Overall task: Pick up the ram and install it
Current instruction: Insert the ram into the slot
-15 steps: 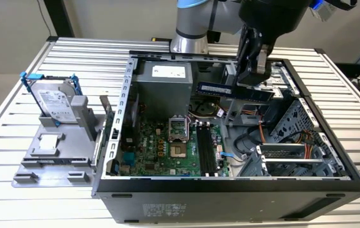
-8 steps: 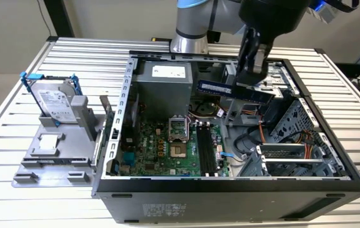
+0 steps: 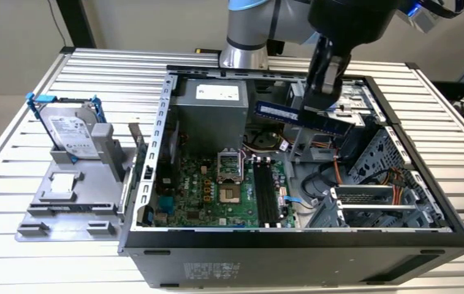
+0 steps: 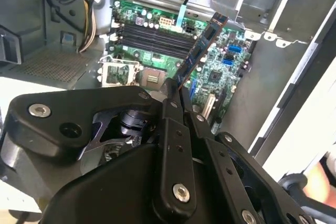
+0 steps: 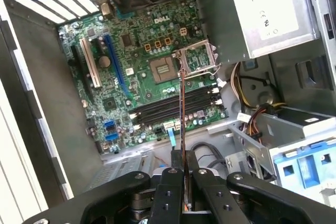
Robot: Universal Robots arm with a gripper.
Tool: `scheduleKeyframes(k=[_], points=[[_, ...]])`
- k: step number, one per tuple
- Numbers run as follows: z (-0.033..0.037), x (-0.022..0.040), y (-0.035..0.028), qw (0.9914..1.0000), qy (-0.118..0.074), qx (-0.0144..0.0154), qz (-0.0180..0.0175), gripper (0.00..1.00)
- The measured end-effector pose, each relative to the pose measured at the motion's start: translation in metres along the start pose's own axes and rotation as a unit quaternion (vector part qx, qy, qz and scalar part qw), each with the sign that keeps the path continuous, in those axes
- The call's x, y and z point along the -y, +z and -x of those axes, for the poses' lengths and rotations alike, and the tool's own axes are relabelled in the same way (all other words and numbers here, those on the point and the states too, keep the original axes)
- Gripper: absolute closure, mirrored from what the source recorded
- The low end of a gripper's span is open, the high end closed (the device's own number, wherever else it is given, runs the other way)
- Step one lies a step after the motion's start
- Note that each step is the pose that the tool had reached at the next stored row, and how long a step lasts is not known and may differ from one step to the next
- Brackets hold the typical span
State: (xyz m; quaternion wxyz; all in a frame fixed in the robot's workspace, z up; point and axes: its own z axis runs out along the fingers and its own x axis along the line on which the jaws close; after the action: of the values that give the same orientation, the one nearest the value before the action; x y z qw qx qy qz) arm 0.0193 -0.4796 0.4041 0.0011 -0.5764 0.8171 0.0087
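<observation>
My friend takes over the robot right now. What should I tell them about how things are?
Gripper: shut on the long dark blue-green ram stick with black chips, held in the air over the open grey computer case.
Long black plastic slots on the green motherboard: empty, lower down, apart from the ram.
Done: ram picked up.
Left: ram not yet seated in a slot.

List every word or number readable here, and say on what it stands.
White label on the hard drive: too small to read.
White label on the power supply: too small to read.
Pale label on the ram: too small to read.
Sticker on the case front: too small to read.
</observation>
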Motion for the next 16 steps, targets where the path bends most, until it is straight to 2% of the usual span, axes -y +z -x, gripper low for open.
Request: scheduleKeyframes(k=[8, 16], points=[[0.0, 0.0, 0.0, 0.99946, 0.033, 0.0004, -0.0004, 1.0], [0.0, 0.0, 0.0, 0.99794, 0.064, 0.0009, -0.0008, 1.0]])
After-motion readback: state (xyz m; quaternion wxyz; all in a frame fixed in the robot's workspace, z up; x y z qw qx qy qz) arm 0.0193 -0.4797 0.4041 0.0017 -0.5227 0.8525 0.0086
